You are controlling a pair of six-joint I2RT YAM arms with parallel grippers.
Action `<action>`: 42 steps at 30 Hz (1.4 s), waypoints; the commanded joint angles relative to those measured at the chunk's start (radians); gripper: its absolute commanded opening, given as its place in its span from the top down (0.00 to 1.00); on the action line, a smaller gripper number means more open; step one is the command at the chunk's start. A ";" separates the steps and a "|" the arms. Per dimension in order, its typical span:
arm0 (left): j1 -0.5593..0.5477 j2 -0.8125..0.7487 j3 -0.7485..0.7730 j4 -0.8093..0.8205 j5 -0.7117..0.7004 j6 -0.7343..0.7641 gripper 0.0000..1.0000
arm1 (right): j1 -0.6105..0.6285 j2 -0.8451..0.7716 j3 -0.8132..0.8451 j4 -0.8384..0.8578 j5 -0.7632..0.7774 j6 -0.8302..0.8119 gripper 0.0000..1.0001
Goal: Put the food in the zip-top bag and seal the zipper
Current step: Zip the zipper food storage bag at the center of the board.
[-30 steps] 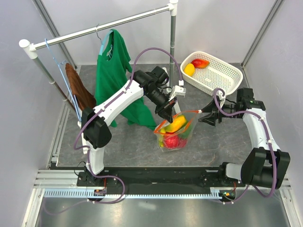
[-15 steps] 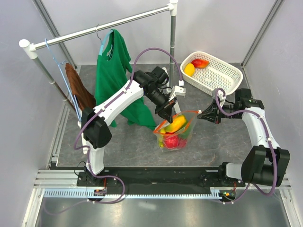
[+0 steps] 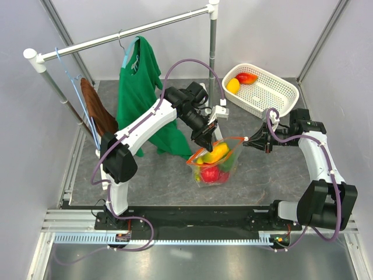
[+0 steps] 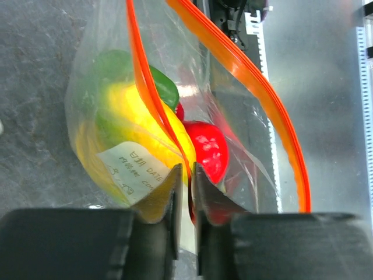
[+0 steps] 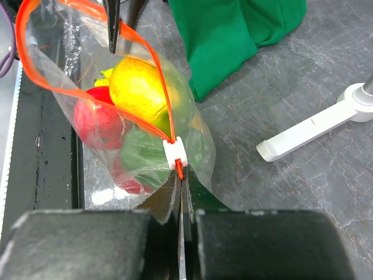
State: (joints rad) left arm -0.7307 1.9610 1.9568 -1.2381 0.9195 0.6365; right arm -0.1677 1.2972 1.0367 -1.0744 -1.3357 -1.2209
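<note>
The clear zip-top bag (image 3: 217,163) stands on the grey table, mouth open, with food inside: a yellow fruit (image 3: 217,153), a red one (image 3: 211,173) and a green pepper (image 4: 113,64). Its orange zipper (image 4: 256,76) loops open. My left gripper (image 3: 205,142) reaches down at the far left rim. Its jaws (image 4: 186,172) stand a narrow gap apart, and the zipper strip runs loosely between them. My right gripper (image 3: 250,141) is shut (image 5: 182,178) on the zipper's end, just behind the white slider (image 5: 175,153).
A white mesh basket (image 3: 274,93) at the back right holds a lemon (image 3: 233,86) and a mango (image 3: 247,77). A green shirt (image 3: 140,99) hangs from the rack behind the left arm. The rack's white foot (image 5: 315,129) lies beside the bag.
My right gripper has closed on the zipper's end by the slider. My left jaws have eased slightly apart around the strip. The bag's left rim has shifted a little left.
</note>
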 commanded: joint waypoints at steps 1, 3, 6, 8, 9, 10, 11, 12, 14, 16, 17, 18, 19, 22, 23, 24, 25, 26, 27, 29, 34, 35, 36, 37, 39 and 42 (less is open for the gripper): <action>-0.001 -0.072 -0.011 0.200 -0.089 -0.099 0.71 | 0.004 -0.015 0.037 -0.032 -0.076 -0.072 1.00; -0.001 -0.180 -0.079 0.361 -0.131 -0.230 0.63 | 0.005 -0.025 0.037 -0.054 -0.069 -0.095 1.00; -0.045 -0.273 -0.183 0.572 -0.215 -0.265 0.50 | 0.005 -0.038 0.037 -0.067 -0.051 -0.104 1.00; -0.100 -0.281 -0.188 0.604 -0.296 -0.224 0.48 | 0.005 -0.047 0.037 -0.071 -0.045 -0.104 1.00; -0.117 -0.275 -0.184 0.605 -0.318 -0.207 0.47 | 0.005 -0.055 0.037 -0.071 -0.045 -0.104 1.00; -0.134 -0.271 -0.180 0.608 -0.359 -0.190 0.47 | 0.004 -0.058 0.039 -0.071 -0.052 -0.104 1.00; -0.159 -0.266 -0.177 0.612 -0.366 -0.161 0.47 | 0.004 -0.061 0.042 -0.071 -0.056 -0.103 1.00; -0.171 -0.261 -0.176 0.617 -0.367 -0.147 0.46 | 0.005 -0.062 0.046 -0.073 -0.060 -0.100 1.00; -0.206 -0.238 -0.167 0.634 -0.395 -0.124 0.46 | 0.005 -0.061 0.054 -0.079 -0.063 -0.095 1.00; -0.223 -0.206 -0.144 0.643 -0.398 -0.124 0.46 | 0.008 -0.061 0.062 -0.084 -0.062 -0.097 1.00; -0.240 -0.192 -0.135 0.644 -0.406 -0.126 0.46 | 0.008 -0.061 0.062 -0.088 -0.063 -0.097 1.00; -0.249 -0.183 -0.128 0.657 -0.413 -0.126 0.45 | 0.008 -0.061 0.063 -0.088 -0.065 -0.098 1.00; -0.257 -0.175 -0.124 0.669 -0.439 -0.135 0.45 | 0.008 -0.062 0.062 -0.091 -0.065 -0.098 1.00; -0.268 -0.156 -0.147 0.741 -0.482 -0.178 0.45 | 0.013 -0.068 0.057 -0.096 -0.066 -0.104 1.00; -0.269 -0.154 -0.154 0.756 -0.490 -0.188 0.45 | 0.011 -0.068 0.054 -0.096 -0.066 -0.104 1.00; -0.268 -0.154 -0.160 0.773 -0.493 -0.199 0.45 | 0.013 -0.072 0.054 -0.099 -0.066 -0.104 1.00; -0.269 -0.157 -0.179 0.798 -0.504 -0.225 0.45 | 0.011 -0.070 0.054 -0.101 -0.066 -0.103 1.00; -0.268 -0.159 -0.186 0.810 -0.505 -0.234 0.45 | 0.013 -0.070 0.056 -0.107 -0.066 -0.103 1.00; -0.268 -0.166 -0.208 0.822 -0.507 -0.242 0.45 | 0.011 -0.070 0.057 -0.110 -0.068 -0.103 1.00; -0.268 -0.175 -0.231 0.862 -0.499 -0.264 0.45 | 0.013 -0.072 0.059 -0.117 -0.071 -0.103 1.00; -0.268 -0.195 -0.279 0.924 -0.426 -0.317 0.45 | 0.014 -0.062 0.063 -0.121 -0.066 -0.094 1.00; -0.268 -0.195 -0.280 0.930 -0.423 -0.320 0.46 | 0.013 -0.055 0.068 -0.122 -0.065 -0.088 1.00; -0.268 -0.192 -0.283 0.933 -0.424 -0.328 0.46 | 0.014 -0.052 0.068 -0.127 -0.065 -0.089 1.00; -0.265 -0.195 -0.286 0.936 -0.427 -0.348 0.46 | 0.013 -0.049 0.071 -0.130 -0.065 -0.089 1.00; -0.260 -0.209 -0.315 0.960 -0.413 -0.366 0.46 | 0.014 -0.049 0.072 -0.133 -0.066 -0.089 1.00; -0.257 -0.263 -0.389 1.026 -0.426 -0.380 0.44 | 0.014 -0.049 0.072 -0.136 -0.069 -0.088 1.00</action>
State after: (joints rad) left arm -0.9943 1.7981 1.6367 -0.3336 0.4774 0.3172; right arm -0.1589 1.2503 1.0660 -1.1927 -1.3357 -1.2793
